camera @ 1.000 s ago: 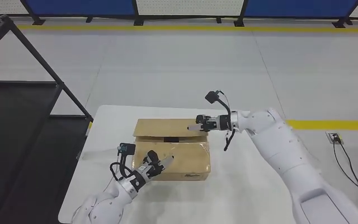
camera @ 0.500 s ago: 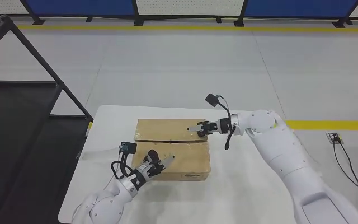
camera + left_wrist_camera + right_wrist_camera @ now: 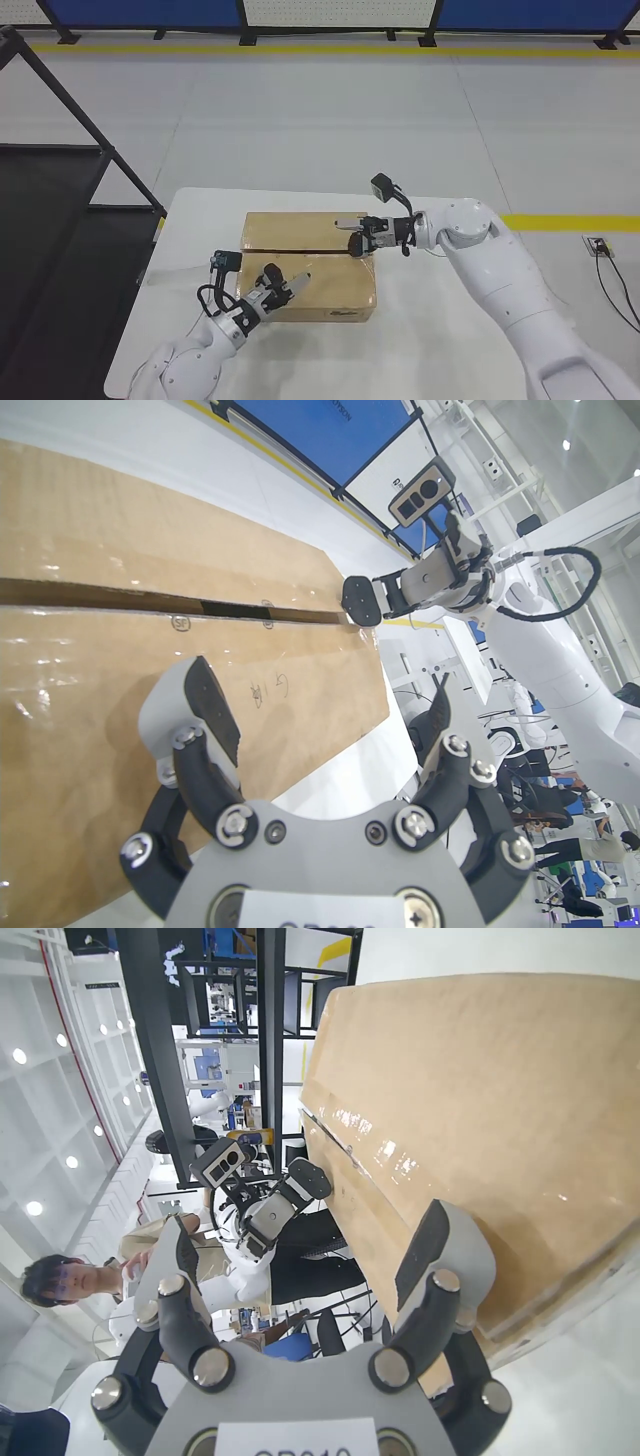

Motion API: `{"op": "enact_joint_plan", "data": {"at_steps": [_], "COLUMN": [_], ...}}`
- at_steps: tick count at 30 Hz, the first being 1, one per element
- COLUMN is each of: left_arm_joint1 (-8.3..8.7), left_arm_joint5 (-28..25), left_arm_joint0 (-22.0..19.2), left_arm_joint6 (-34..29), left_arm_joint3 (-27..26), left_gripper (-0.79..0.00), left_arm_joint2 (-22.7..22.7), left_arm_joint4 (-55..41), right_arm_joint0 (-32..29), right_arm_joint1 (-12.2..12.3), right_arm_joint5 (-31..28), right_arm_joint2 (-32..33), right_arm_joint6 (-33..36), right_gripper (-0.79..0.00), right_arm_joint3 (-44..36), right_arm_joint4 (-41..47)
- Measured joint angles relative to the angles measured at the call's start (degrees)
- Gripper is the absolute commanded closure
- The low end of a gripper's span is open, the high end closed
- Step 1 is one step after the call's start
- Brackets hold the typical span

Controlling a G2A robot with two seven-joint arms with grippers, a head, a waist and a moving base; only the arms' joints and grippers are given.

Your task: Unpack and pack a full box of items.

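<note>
**White counter, one box, both tools spread wide**

Grey floor and blue panels sit behind, with a black rack off to the left. On the counter lies the cardboard box, flaps down, glossy tape on top and a dark slit showing along the centre seam.

Starting at the box's near left: the left tool hangs low over the lid, fingers far apart and nothing between them. One finger is above the near flap, and so is the other.

Across to the right end now. The right tool sits where the seam runs out, also spread wide and empty. One finger is over the top, and its partner is over it too.
</note>
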Motion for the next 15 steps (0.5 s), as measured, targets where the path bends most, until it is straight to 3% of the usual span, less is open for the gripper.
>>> {"op": "enact_joint_plan", "data": {"at_steps": [8,15], "left_arm_joint1": [-0.11,0.21], "left_arm_joint5": [-0.09,-0.61], "left_arm_joint0": [0.84,6.96], "left_arm_joint6": [3.95,10.93], "left_arm_joint3": [-0.32,-1.5], "left_gripper": [-0.785,-0.785], "left_arm_joint2": [-1.38,-8.01], "left_arm_joint4": [-1.76,-5.85], "right_arm_joint0": [-1.36,-2.23], "right_arm_joint1": [0.25,0.38], "right_arm_joint5": [0.0,-1.51], "right_arm_joint2": [0.09,0.5], "right_arm_joint6": [0.73,0.1], "right_gripper": [-0.785,-0.785], "right_arm_joint3": [-0.09,-0.16], "right_arm_joint4": [-0.78,-0.94]}}
